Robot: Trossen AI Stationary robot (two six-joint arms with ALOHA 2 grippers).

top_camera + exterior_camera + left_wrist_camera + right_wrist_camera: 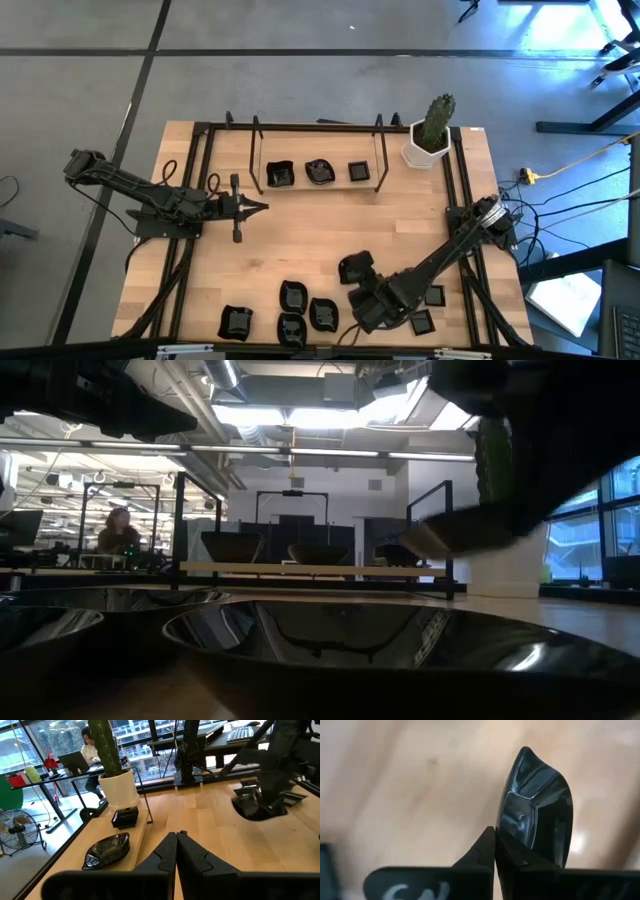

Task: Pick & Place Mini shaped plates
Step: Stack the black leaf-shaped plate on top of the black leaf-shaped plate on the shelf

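Fingers: right (495,837) pinching mini plate (540,810) rim, left (176,842) clenched empty; wood table (300,230)

Cactus in white pot (430,135) at table (300,230) corner; person (91,751) seated behind.

**A:** so what's seen past the left gripper (176,851)?

**B:** its two dark fingers are pressed tight together, nothing held between them. A rounded glossy black plate (106,850) is parked on the wooden shelf (200,815) just beyond, and a small black square dish (125,816) is sat next to it, near a white pot (119,787) with a green cactus (106,746).

**A:** and the other arm?

**B:** the right arm (280,765) is seen across the table, bent down over another black plate (252,809). A person at a laptop can be made out in the room behind.
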